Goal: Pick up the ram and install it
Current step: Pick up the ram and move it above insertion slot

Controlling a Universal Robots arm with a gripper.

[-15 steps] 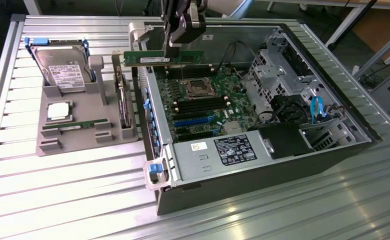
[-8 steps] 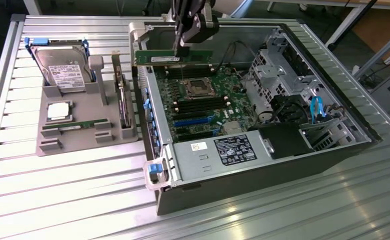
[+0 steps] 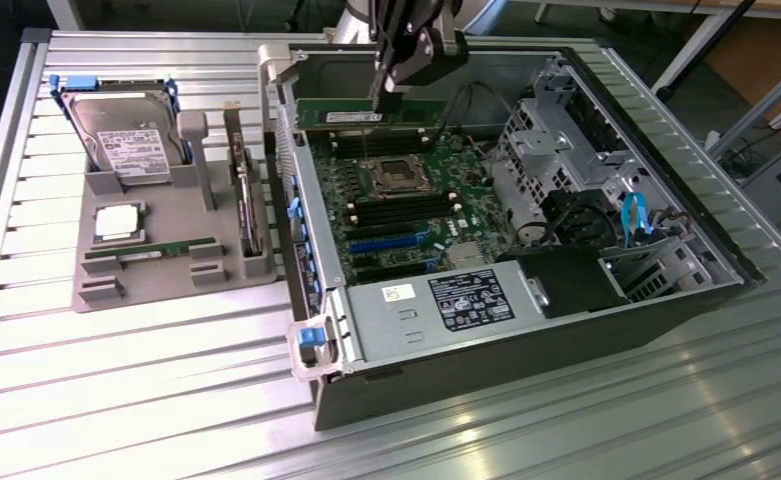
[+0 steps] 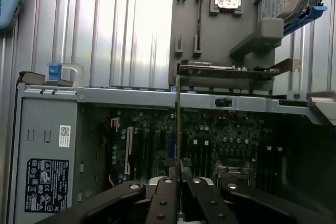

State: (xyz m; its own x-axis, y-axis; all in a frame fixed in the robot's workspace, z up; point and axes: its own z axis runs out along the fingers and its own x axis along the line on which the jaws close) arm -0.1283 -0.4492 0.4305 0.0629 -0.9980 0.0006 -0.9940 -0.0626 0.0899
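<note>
Over motherboard (image 3: 454, 196) | gripper (image 3: 392, 93) clenched on one ram (image 3: 363, 116) | second ram (image 3: 150, 248) on tray (image 3: 157, 288)

The ram (image 3: 363, 116) in the pincer (image 3: 392, 94) above the motherboard (image 3: 410, 200) in the case (image 3: 497, 375) (tray (image 3: 163, 272) to exterior view's left)

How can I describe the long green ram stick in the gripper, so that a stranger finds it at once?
Find the big open black computer case. Above its green motherboard, the black gripper is shut on a long, thin green ram stick with a white label. Unlike it, the twin stick sits in the grey plastic tray outside the case.
</note>
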